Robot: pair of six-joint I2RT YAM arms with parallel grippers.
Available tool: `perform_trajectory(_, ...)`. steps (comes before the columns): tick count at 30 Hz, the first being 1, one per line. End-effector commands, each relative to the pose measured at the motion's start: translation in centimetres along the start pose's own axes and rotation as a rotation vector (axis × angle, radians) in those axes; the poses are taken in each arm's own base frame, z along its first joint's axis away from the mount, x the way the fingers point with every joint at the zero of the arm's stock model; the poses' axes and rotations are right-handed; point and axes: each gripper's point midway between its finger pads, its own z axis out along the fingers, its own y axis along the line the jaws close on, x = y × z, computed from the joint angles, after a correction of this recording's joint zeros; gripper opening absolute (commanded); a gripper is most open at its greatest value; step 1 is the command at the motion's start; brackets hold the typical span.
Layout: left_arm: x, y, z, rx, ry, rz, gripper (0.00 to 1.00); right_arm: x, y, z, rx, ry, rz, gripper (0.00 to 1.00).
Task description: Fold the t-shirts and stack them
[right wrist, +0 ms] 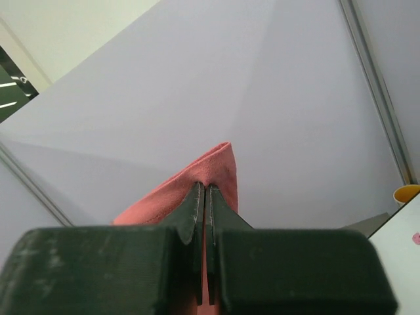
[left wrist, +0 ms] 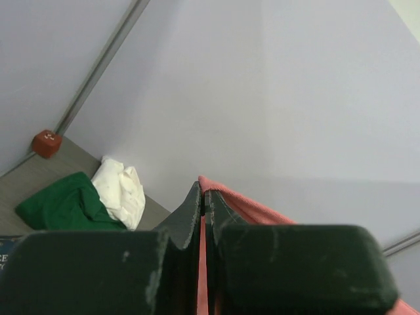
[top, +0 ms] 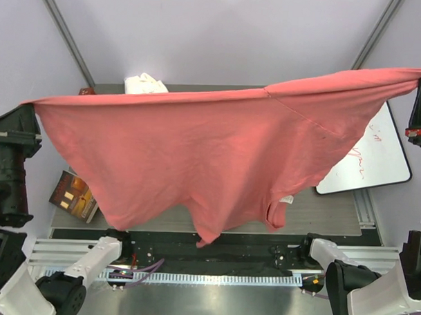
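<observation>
The salmon-pink t-shirt (top: 197, 150) hangs spread wide in the air across the top view, its small white neck label (top: 286, 199) low on the right. My left gripper (top: 27, 109) is shut on its left corner (left wrist: 226, 197), held high at the left edge. My right gripper (top: 419, 80) is shut on its right corner (right wrist: 220, 167), high at the right edge. The dark green t-shirt (left wrist: 62, 205) and the cream-white t-shirt (left wrist: 121, 190) lie crumpled side by side on the table at the back left. The cream-white one also peeks above the pink cloth in the top view (top: 145, 84).
A glossy book (top: 74, 194) lies at the table's left, under the hanging shirt. A white board with red writing (top: 376, 160) lies at the right. A small red block (left wrist: 46, 142) sits at the back left corner. A yellow thing (right wrist: 408, 192) shows at the right wrist view's edge.
</observation>
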Motion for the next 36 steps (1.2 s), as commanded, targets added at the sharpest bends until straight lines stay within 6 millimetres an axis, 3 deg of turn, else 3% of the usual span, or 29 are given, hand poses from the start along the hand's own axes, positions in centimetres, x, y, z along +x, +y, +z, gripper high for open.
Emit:
perform_trajectory(1,2.9,1.5,5.1,-0.15,0.003,0.1,0.0,-1.0,-2.7,4.7,0.106,-0.078,-0.056,0.01)
perform_trajectory(5,8.4,1.7,9.1,-0.192,0.119,0.208,0.0,4.5,-5.7,8.2,0.162,0.081,0.0,0.01)
perform_trajectory(6,11.2,1.8,10.6,-0.206,0.186,0.248,0.0,7.6,-7.8,9.5,0.218,0.176,0.011,0.01)
perform_trajectory(8,14.5,2.0,11.6,-0.218,0.278,0.259,0.0,11.5,-8.9,10.4,0.218,0.312,0.032,0.01)
perform_trajectory(9,17.0,2.3,12.0,-0.223,0.36,0.278,0.0,12.3,-9.2,10.4,0.22,0.336,0.036,0.01)
perform_trajectory(11,19.1,2.4,12.6,-0.226,0.429,0.29,0.0,13.3,-9.8,10.7,0.206,0.327,0.037,0.01)
perform_trajectory(12,21.9,3.4,13.0,-0.263,0.519,0.341,0.0,12.2,-9.1,9.6,0.186,0.285,0.03,0.01)
perform_trajectory(14,22.8,3.1,13.1,-0.26,0.583,0.351,0.0,11.8,-9.9,9.4,0.213,0.255,-0.003,0.01)
perform_trajectory(17,26.0,4.6,12.8,-0.306,0.707,0.4,0.0,11.9,-10.5,9.2,0.234,0.271,-0.056,0.01)
perform_trajectory(19,27.4,6.7,12.6,-0.376,0.763,0.421,0.0,13.1,-12.4,9.3,0.308,0.298,-0.063,0.01)
perform_trajectory(26,30.3,12.1,12.0,-0.508,0.854,0.489,0.0,22.6,-16.5,9.0,0.361,0.572,0.011,0.01)
perform_trajectory(31,31.9,13.8,11.1,-0.531,0.914,0.519,0.0,22.8,-17.2,8.6,0.381,0.559,-0.002,0.01)
perform_trajectory(36,29.7,10.4,12.0,-0.397,0.799,0.409,0.0,21.2,-16.3,8.3,0.374,0.52,-0.004,0.01)
